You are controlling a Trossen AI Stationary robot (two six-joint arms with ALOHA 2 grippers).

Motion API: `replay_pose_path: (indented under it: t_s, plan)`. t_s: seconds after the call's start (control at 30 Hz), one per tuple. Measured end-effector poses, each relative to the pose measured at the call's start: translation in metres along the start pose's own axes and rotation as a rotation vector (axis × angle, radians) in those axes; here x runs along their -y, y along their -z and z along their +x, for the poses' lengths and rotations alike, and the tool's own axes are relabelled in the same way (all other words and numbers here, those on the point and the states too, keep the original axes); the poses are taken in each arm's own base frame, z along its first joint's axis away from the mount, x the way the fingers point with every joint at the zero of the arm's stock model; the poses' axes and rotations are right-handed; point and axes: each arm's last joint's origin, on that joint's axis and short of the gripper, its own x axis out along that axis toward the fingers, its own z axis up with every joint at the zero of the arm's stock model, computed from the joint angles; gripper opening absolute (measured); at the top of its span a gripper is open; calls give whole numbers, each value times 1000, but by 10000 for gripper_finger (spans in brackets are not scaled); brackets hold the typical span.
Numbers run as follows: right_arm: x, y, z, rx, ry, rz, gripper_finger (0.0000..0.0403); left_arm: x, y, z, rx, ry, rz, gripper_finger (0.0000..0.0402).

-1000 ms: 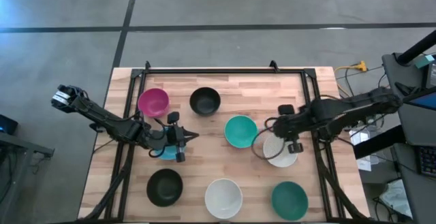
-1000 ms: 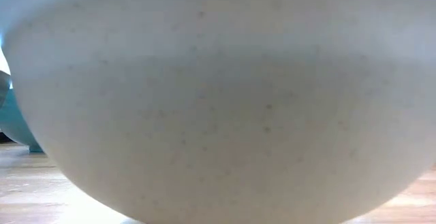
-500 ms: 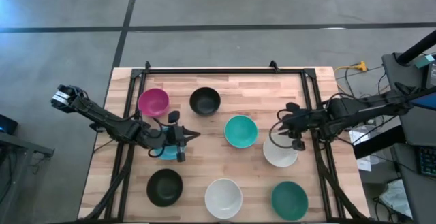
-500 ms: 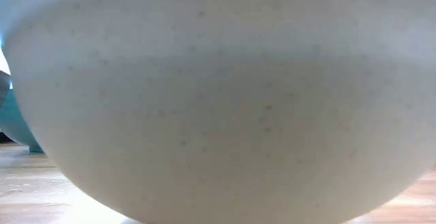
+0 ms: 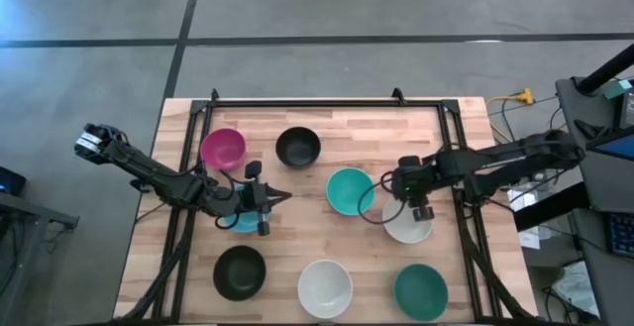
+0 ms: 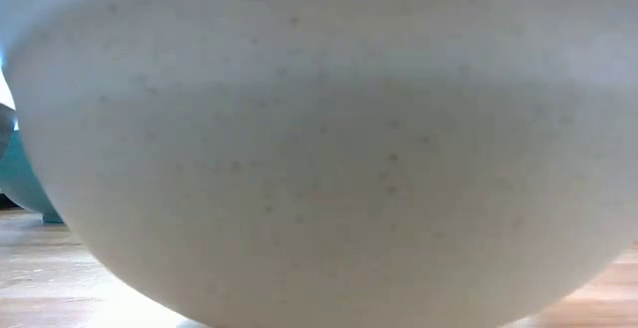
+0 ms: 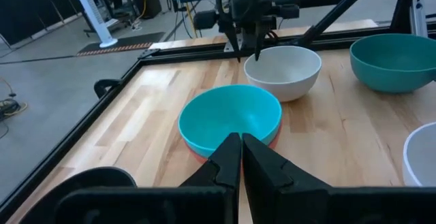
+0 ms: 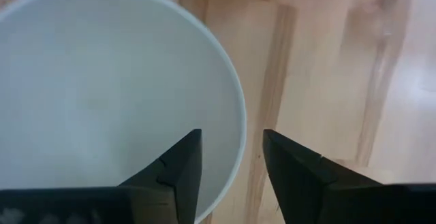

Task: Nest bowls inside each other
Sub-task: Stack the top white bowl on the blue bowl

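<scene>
In the high view a magenta bowl (image 5: 223, 149), a black bowl (image 5: 297, 147), a teal bowl (image 5: 350, 191), a white bowl (image 5: 407, 222), a second black bowl (image 5: 239, 271), a second white bowl (image 5: 325, 288) and a dark green bowl (image 5: 420, 291) stand on the table. The teal bowl (image 7: 230, 118) sits nested in a red bowl (image 7: 197, 152), of which only the rim shows. A light blue bowl (image 5: 243, 222) lies partly hidden under my left arm. My left gripper (image 5: 285, 197) (image 7: 241, 139) is shut and holds nothing. My right gripper (image 8: 231, 135) (image 7: 248, 55) is open, one finger inside and one outside the white bowl's rim (image 8: 238, 115).
The near white bowl (image 6: 319, 149) fills the low view, with the light blue bowl (image 6: 25, 183) at its left. A black frame (image 5: 327, 103) runs round the table. Bare wood lies between the teal bowl and the near row.
My right gripper drew back toward the table's right edge, then came back left to the white bowl's rim on the teal bowl's side. The bowls have kept their places.
</scene>
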Motion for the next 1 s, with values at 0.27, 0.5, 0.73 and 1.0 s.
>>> replay_pose_path:
  t_s: [0.27,0.5,0.73,1.0]
  plan:
    - [1,-5,13,-51,-4,-25,130,2,3,3,-16,4,10,0]
    - [7,-7,21,-81,-2,-1,89,4,3,6,-24,5,20,0]
    - [7,-8,27,-102,-28,-5,50,4,3,6,-21,5,17,0]
    - [6,-11,26,-95,-74,-5,14,4,2,6,-20,6,17,0]
